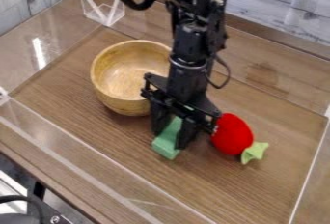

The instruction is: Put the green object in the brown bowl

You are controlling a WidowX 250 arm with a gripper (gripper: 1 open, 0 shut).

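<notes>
Claw (178, 135) points down with its 2 fingers closed around the green object (168, 144) on the table.

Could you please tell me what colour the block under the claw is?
Solid medium green; the block shows in the only camera view, beside the red toy.

Wood-grain tabletop (77, 122): brown bowl (129, 77) left of centre, green object (169, 143) at centre, red strawberry toy (234, 134) just right of it.
</notes>
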